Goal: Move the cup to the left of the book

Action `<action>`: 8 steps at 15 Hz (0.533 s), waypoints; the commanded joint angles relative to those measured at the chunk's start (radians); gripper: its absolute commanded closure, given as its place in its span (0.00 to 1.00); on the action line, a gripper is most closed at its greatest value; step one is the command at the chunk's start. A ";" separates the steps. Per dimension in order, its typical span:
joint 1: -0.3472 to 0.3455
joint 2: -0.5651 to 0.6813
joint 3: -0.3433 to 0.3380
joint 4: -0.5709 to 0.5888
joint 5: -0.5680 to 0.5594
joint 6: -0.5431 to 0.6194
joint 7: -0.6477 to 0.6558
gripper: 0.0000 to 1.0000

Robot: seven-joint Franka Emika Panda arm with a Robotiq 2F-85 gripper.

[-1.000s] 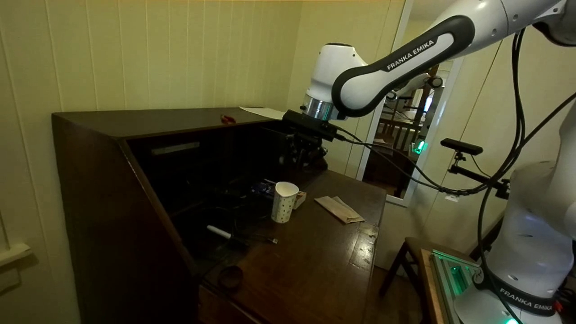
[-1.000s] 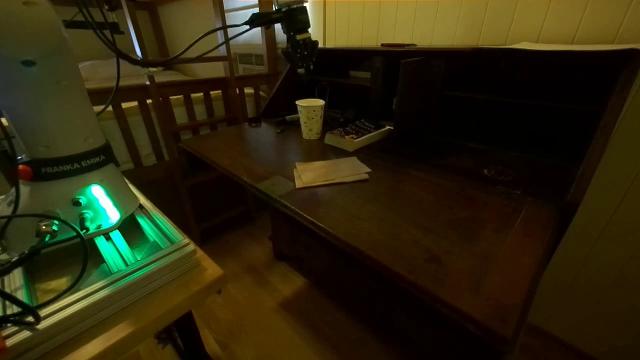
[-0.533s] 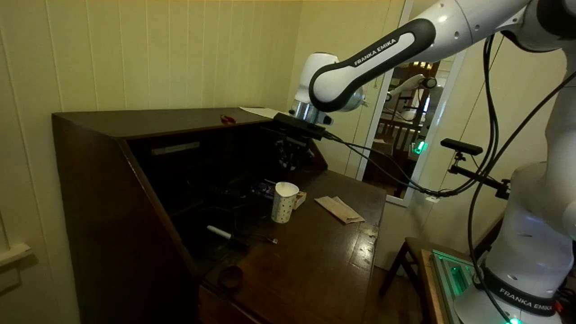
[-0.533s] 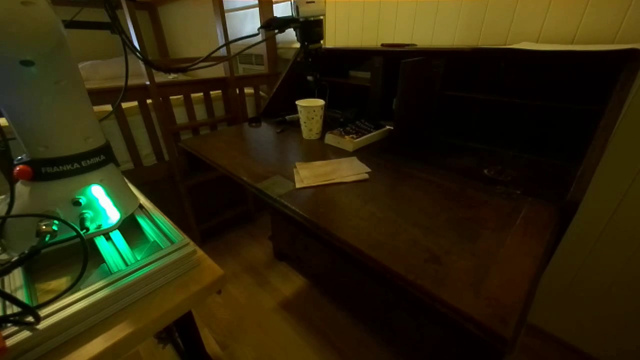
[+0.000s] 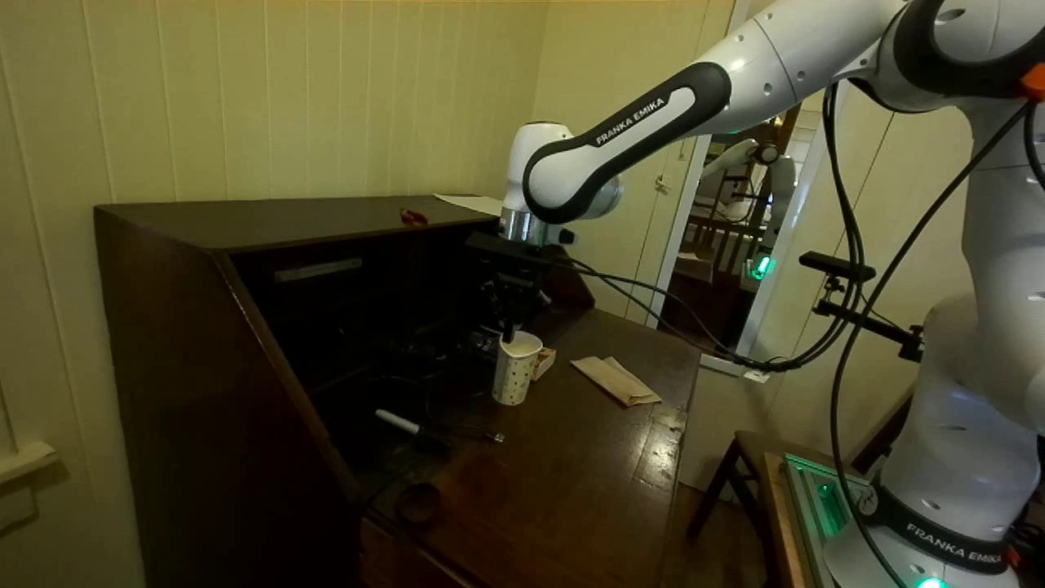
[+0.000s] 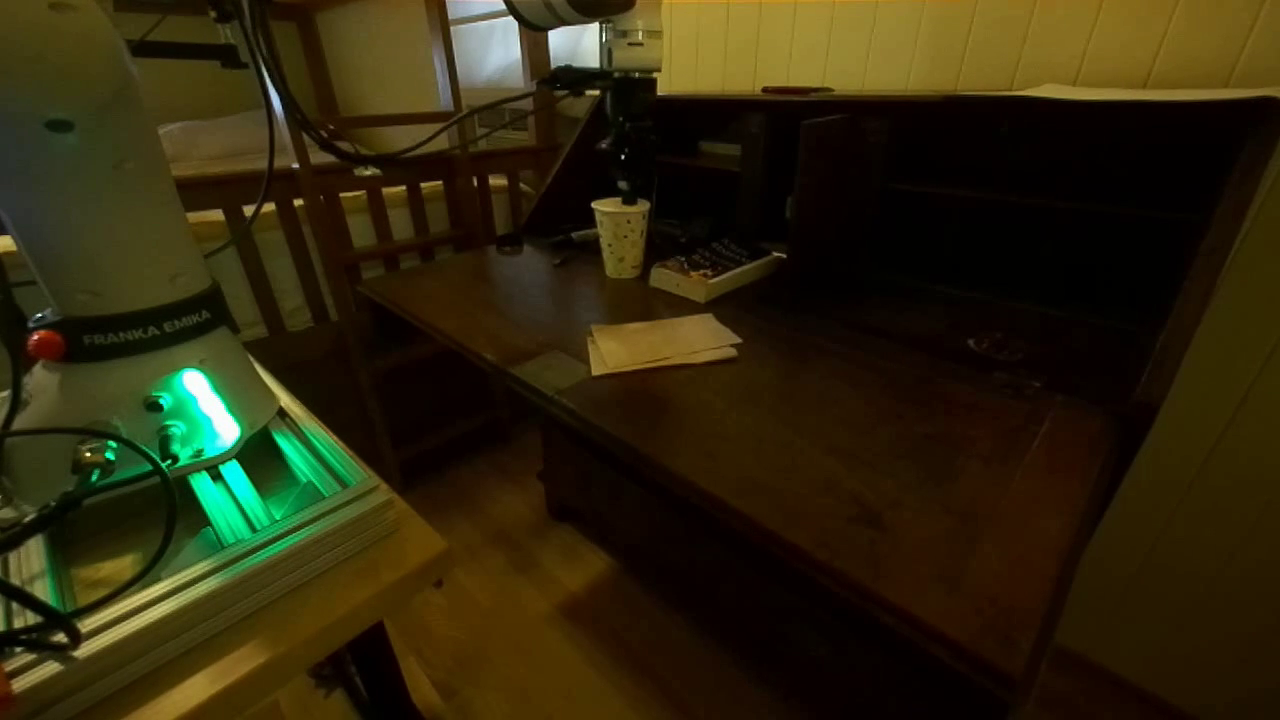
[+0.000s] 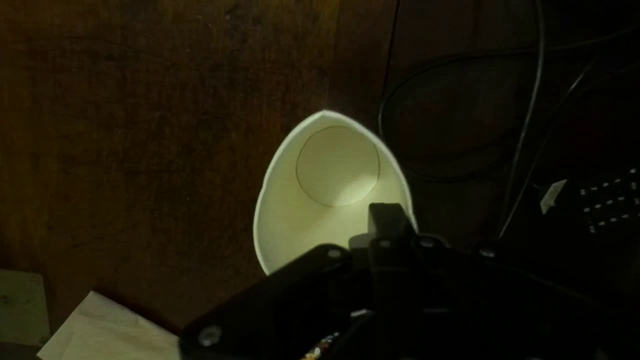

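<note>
Cup (image 6: pixel 622 242): cream-white, dark-speckled, tapered; stood upright, its rim bent to a point. Gripper (image 7: pixel 386 214): jaws were closed together.

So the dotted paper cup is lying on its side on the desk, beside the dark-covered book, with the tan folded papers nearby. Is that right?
Not quite: the dotted paper cup stands upright, as both exterior views show. The rest holds: it is on the desk, beside the dark-covered book, with the tan folded papers nearby.
</note>
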 commanded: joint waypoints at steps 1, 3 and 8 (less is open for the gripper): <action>0.049 0.043 -0.024 0.059 -0.035 -0.038 0.105 1.00; 0.072 0.042 -0.029 0.060 -0.051 -0.056 0.166 1.00; 0.106 -0.011 -0.034 0.001 -0.137 -0.076 0.253 1.00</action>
